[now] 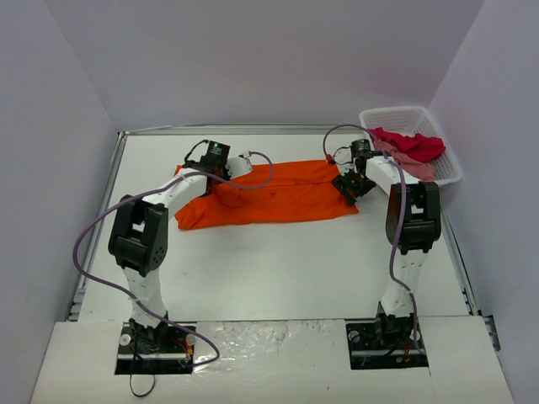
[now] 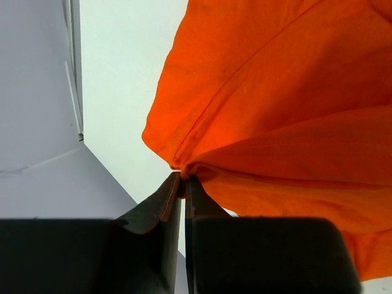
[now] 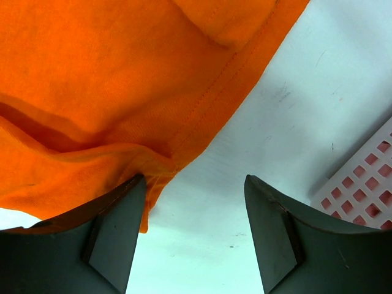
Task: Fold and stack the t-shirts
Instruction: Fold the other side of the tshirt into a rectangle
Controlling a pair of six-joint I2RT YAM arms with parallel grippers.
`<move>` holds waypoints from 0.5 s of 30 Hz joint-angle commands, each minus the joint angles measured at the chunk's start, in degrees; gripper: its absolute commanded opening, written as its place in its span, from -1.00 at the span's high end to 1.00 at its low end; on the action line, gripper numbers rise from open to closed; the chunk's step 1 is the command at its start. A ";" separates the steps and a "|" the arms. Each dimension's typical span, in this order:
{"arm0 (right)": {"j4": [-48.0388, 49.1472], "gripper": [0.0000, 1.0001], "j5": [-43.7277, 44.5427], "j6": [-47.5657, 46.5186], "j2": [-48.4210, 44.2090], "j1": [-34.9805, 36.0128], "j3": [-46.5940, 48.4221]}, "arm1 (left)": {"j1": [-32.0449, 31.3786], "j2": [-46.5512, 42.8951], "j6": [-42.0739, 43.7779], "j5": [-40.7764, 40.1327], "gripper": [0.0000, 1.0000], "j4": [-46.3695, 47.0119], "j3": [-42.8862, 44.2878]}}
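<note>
While the left gripper point(image 2: 183, 179) pinches it, the orange t-shirt point(image 1: 286, 194) lies lengthwise left-to-right.

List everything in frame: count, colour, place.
orange t-shirt: 1, bright orange, lying across the far middle of the table
red t-shirt: 1, crimson, bunched in the basket
pink t-shirt: 1, dusty pink, in the basket beside the red one
basket: 1, white lattice, far right corner
table: 1, white, under everything
cables: 2, purple, one along each arm
left arm: 1, black and white, near left
right arm: 1, black and white, near right
left tool: 1, dark, shut on the orange t-shirt's left end
right tool: 1, dark, open at its right end
</note>
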 commanded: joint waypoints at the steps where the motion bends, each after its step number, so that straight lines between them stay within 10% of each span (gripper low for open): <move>1: -2.65 -0.24 -2.03 1.01 -1.86 0.19 -1.53 | 0.56 0.89 0.95 -1.21 0.95 0.71 3.50; 15: -2.56 -0.25 -2.03 0.83 -3.62 -0.07 -3.29 | 0.73 6.17 2.09 -2.97 0.57 5.63 2.97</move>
